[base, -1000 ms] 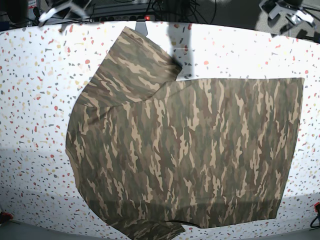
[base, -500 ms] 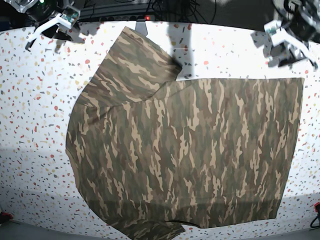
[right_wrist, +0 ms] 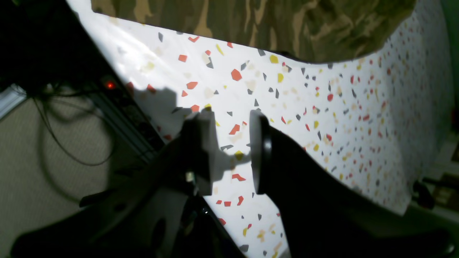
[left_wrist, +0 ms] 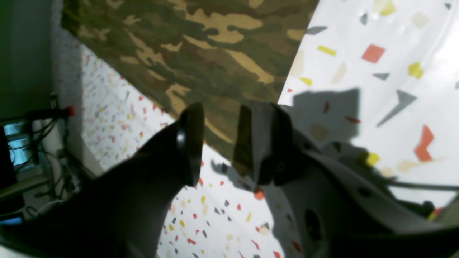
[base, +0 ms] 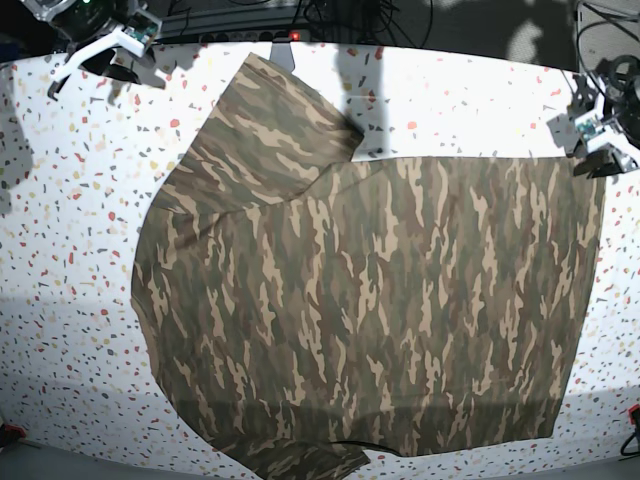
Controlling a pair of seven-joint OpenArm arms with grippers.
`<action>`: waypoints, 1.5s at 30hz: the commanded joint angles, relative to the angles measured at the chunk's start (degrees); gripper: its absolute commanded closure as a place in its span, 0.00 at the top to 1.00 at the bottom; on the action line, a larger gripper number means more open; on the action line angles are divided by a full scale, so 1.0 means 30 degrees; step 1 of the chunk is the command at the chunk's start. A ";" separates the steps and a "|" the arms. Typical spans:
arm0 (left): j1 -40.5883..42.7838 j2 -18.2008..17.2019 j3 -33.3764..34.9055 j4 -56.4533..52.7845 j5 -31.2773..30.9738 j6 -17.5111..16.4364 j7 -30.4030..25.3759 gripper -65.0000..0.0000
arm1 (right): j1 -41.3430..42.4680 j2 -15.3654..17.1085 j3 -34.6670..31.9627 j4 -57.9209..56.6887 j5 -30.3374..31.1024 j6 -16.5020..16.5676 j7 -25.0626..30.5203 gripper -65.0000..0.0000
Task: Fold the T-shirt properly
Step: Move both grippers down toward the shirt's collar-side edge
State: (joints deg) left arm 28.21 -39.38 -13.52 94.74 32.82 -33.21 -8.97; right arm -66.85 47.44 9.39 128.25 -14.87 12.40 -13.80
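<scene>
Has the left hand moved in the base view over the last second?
Yes. The left hand has come down from the top edge toward the T-shirt and now sits at its upper right corner, over the table.

Speckled white tabletop [base: 70,200]; dark cables [base: 330,15] behind

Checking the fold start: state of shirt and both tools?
T-shirt: spread flat on the speckled table, one sleeve angled out, unfolded.
Left tool: open, empty, over the shirt's corner.
Right tool: open, empty, over bare table beside the shirt.
</scene>
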 commanded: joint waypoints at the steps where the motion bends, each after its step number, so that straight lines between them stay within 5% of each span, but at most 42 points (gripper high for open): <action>1: -0.0393 -0.0430 0.0189 -0.0204 -0.0153 0.0197 -0.0335 0.34 | -0.0153 -0.0080 0.0138 0.0299 -0.0073 -0.0372 0.0277 0.26; 8: -0.2878 -0.0612 0.3264 -0.2426 0.1428 0.0197 0.0182 0.34 | -0.0153 -0.1333 0.0131 0.0306 -0.1362 -0.0444 0.0073 0.26; 18: -0.3060 -0.2251 0.3650 -0.2929 0.1435 0.0117 0.0233 0.34 | -0.0153 -0.1632 0.0138 0.0306 -0.1537 -0.0459 -0.0350 0.26; 45: -0.4743 -0.1530 0.3672 -0.7133 0.1428 0.0138 -0.1625 0.33 | -0.0153 -0.1632 0.0131 0.0306 -0.1559 -0.1013 -0.0423 0.26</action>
State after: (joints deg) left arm 14.37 -43.05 -2.22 73.21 36.40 -33.19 -14.92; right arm -66.83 42.19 9.39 128.25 -19.40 10.46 -15.53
